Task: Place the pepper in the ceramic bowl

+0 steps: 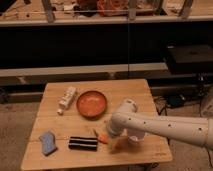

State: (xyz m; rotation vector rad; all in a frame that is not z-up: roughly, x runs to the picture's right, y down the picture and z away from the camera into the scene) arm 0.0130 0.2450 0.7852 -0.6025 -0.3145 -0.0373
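Observation:
The pepper [101, 137], small and orange with a dark stem end, lies on the wooden table [130, 92] just right of a black striped block. My gripper [118, 143] hangs low over the table immediately right of the pepper, at the end of the white arm that reaches in from the right. Its jaws stand open and hold nothing. The ceramic bowl [92, 103], wide, shallow and orange-brown, sits behind the pepper near the table's middle.
The black striped block [83, 144] lies near the front edge. A blue cloth-like object [48, 142] is at the front left. A white bottle [66, 99] lies left of the bowl. A small white cup [136, 137] is partly hidden under the arm. Dark shelving stands behind the table.

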